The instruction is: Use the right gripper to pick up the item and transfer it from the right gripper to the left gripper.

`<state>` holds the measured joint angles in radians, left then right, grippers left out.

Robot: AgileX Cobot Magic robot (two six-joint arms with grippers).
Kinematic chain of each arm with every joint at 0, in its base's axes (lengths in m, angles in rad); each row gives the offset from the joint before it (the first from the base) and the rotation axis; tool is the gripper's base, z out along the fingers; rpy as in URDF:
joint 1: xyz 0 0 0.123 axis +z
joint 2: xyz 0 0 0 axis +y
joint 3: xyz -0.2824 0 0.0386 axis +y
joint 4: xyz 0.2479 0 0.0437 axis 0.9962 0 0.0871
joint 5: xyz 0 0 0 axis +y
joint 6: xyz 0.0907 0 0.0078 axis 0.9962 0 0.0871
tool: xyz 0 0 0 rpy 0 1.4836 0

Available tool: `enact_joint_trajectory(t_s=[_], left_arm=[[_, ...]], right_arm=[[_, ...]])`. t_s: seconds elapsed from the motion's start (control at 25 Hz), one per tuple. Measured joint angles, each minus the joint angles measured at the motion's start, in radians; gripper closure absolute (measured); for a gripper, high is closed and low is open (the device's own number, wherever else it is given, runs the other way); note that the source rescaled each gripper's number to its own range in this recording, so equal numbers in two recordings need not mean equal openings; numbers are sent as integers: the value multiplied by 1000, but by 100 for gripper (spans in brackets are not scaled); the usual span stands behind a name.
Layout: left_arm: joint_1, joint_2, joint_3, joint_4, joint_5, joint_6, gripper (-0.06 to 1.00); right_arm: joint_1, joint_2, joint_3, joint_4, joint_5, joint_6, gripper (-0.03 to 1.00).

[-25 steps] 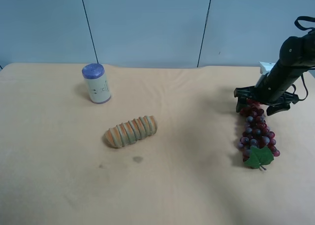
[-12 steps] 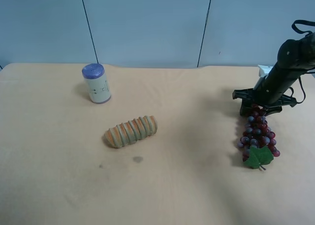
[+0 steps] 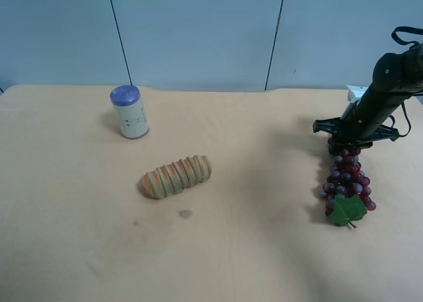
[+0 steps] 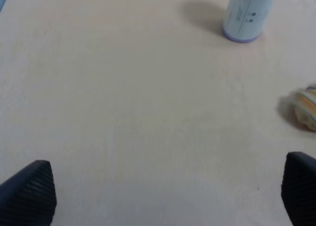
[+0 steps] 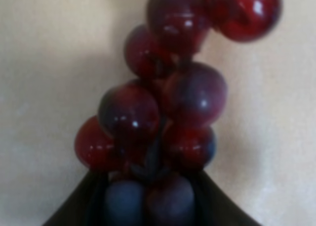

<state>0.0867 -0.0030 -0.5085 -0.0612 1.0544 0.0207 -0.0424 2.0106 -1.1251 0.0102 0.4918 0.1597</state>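
Observation:
The grape bunch (image 3: pixel 345 180) lies on the tan table at the exterior high view's right, dark red and purple, with its green leaf (image 3: pixel 347 211) at the near end. My right gripper (image 3: pixel 347 137), on the black arm with the white block, has closed on the bunch's far end. In the right wrist view, the grapes (image 5: pixel 168 102) fill the frame, and the lowest ones sit between the black fingers (image 5: pixel 74 206). My left gripper (image 4: pixel 163 196) is open and empty over bare table, with only its two fingertips (image 4: pixel 29 191) showing. It is outside the exterior high view.
A white can with a blue lid (image 3: pixel 129 112) stands at the back left and also shows in the left wrist view (image 4: pixel 248 13). An orange-and-green ribbed loaf (image 3: pixel 176 176) lies mid-table; its end shows in the left wrist view (image 4: pixel 306 107). A blue wall stands behind the table.
The right gripper's fingers were spread wide around the bunch's far end. They have drawn together onto it. The bunch has hardly moved.

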Motion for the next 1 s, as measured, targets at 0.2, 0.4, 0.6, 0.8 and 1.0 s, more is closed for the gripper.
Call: enact_joint_trajectory(t_s=[0.2, 0.4, 0.6, 0.8, 1.0], left_arm=[[0, 0, 0, 0, 0, 0, -6], [0, 0, 0, 0, 0, 0, -6], [0, 0, 0, 0, 0, 0, -6], [0, 0, 0, 0, 0, 0, -6], [0, 0, 0, 0, 0, 0, -6]], right_arm=[[0, 0, 0, -1, 0, 0, 90], [0, -2, 0, 0, 2, 0, 90], [0, -43, 0, 37, 8, 0, 90], [0, -134, 0, 78, 16, -12, 91], [0, -213, 0, 177, 48, -111, 91]])
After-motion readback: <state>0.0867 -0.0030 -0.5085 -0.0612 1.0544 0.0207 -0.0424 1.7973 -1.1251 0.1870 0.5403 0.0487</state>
